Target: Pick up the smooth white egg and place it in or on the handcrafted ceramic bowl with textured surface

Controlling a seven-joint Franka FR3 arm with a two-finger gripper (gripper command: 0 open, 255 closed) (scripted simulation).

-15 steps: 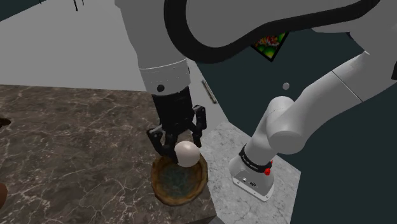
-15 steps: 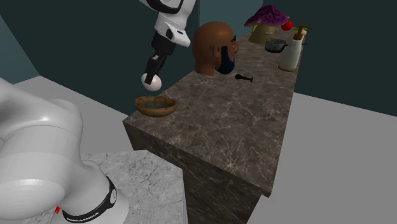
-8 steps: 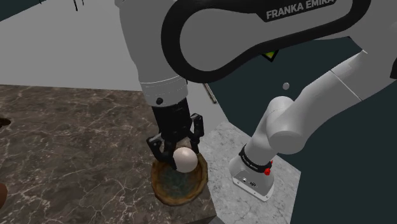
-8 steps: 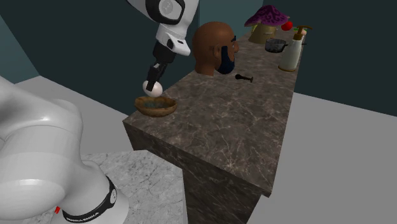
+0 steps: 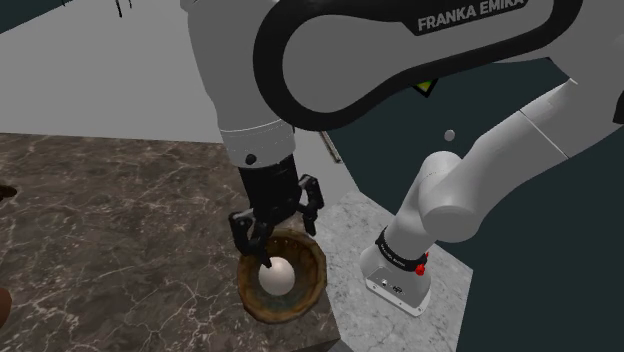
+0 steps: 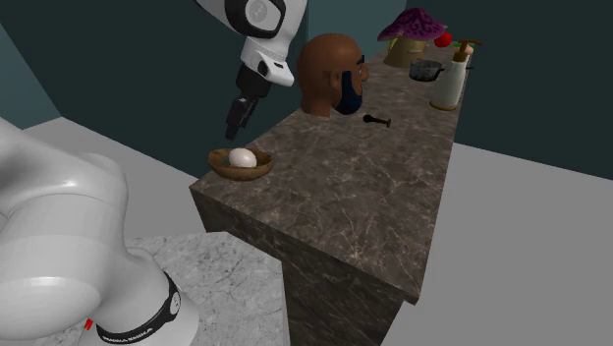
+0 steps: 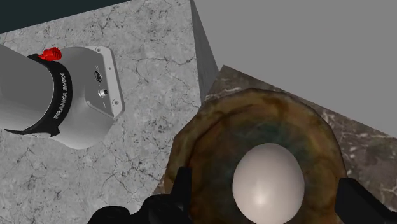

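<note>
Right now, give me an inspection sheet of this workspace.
Surface: dark marbled stone counter, no spills seen.
Job's things: smooth white egg lying inside the brown rough-rimmed ceramic bowl at the counter's corner.
Clutter: brown mannequin head, cream pump bottle, small dark pot, purple mushroom figure, small black object, all apart from the bowl.
Gripper: all-black two-finger gripper open, above the egg, not touching it.
Cables: nothing seen.
Surroundings: light grey marbled stand top, dark teal wall, grey floor.
</note>
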